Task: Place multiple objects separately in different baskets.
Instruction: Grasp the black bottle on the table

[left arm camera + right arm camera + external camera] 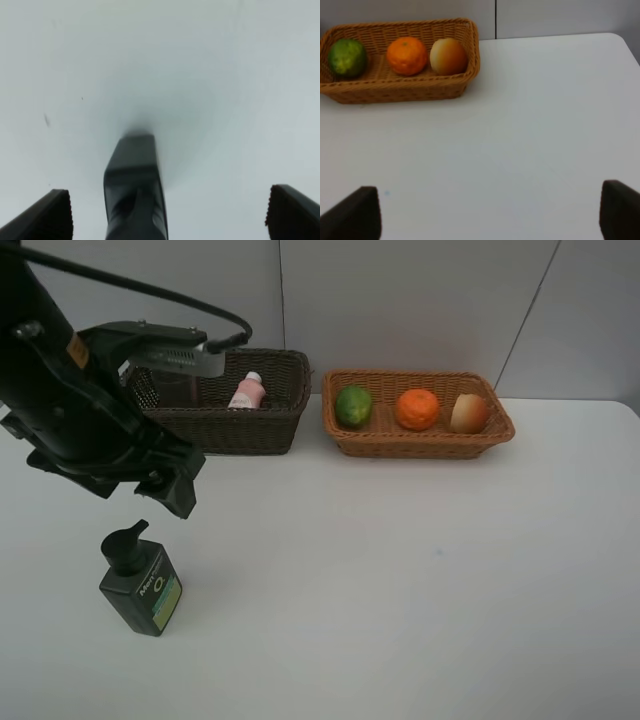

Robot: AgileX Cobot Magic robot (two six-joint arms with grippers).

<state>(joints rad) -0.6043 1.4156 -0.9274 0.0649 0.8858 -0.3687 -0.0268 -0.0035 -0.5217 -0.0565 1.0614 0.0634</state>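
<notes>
**A:** Why's your left gripper [167, 212] hanging there?

**B:** I'm hovering over the pump bottle [141, 583] on the table, fingers wide, empty. It belongs in the dark basket [250, 425].

**A:** Right one?

**B:** Open, empty.

Even, diffuse light fills all three views, and the white tabletop [420, 570] reads bright without harsh glare. In the high view the pump bottle [141, 583] at lower left casts only a faint, soft shadow, and the picture is fairly sharp. The left wrist view is hazy: the pump head [135, 190], close to the lens, is blurred, with a dim grey smudge of shadow around it at centre. The right wrist view is mildly soft, dark corners at bottom.
</notes>
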